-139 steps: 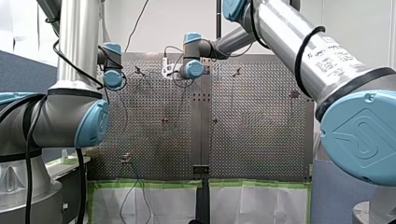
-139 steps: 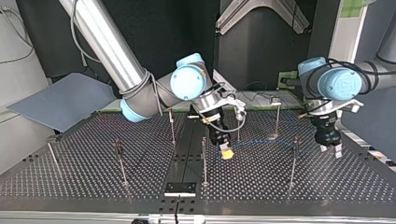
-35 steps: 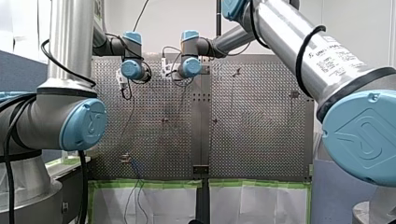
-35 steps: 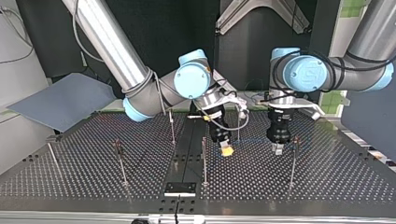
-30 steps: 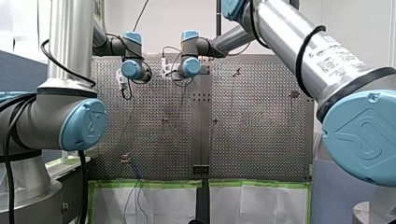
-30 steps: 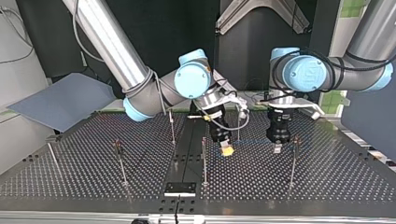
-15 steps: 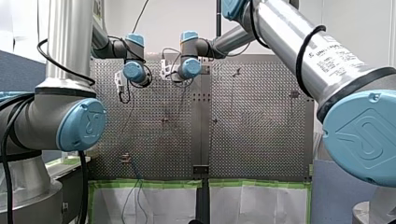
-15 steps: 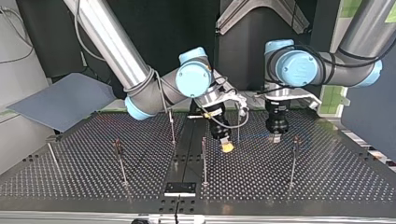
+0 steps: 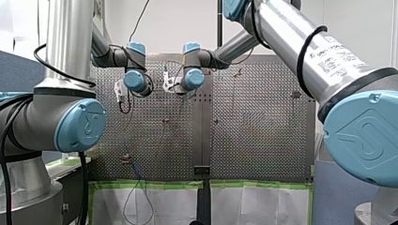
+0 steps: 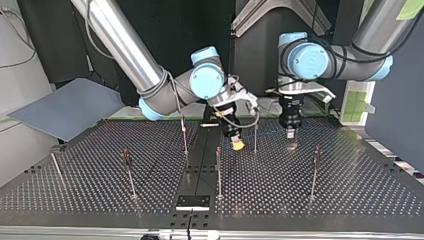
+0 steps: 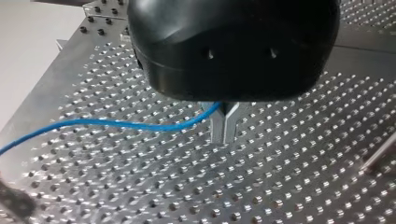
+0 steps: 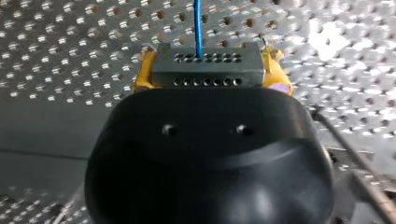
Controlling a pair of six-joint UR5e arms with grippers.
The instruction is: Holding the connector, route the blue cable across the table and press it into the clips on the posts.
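Clamping connector (image 12: 206, 71), right claw (image 12: 208, 74); left claw (image 11: 225, 125) pinching blue cable (image 11: 116, 124), grip point half-hidden.

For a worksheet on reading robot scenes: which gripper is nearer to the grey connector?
Right. My right gripper holds the connector between its yellow pads; my left gripper is apart from it, shut on the blue cable further along.

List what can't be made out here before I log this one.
- Left wrist view: the left hand's black body hides where the cable meets its fingers.
- Right wrist view: the right hand's body fills the frame, and the edge cuts off the cable past the connector.
- Front view: wrist joints hide both hands.
- Top view: clips on the posts are too small to show any cable seated.
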